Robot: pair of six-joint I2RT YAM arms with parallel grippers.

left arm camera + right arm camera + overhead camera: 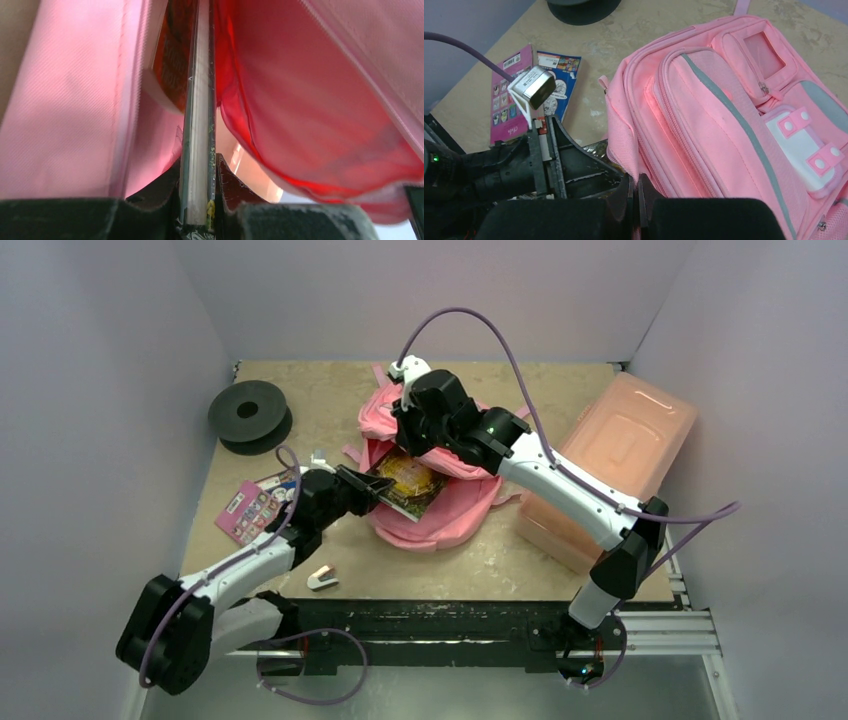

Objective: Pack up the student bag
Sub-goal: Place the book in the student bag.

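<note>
Left of centre, my left gripper (366, 490) clamped narrowly on a thin book (410, 480), book's far end inside the pink backpack (455, 512) mid-frame, beyond it my right gripper (636, 195) fully closed at its rim, hold unclear to me

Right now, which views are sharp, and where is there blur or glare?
Top view: even light, sharp, no glare. Left wrist: too close; the book edge is readable, the bag around it blurs and glows red, backlit. Right wrist: bag sharp, the right pincer a dark blur.
</note>
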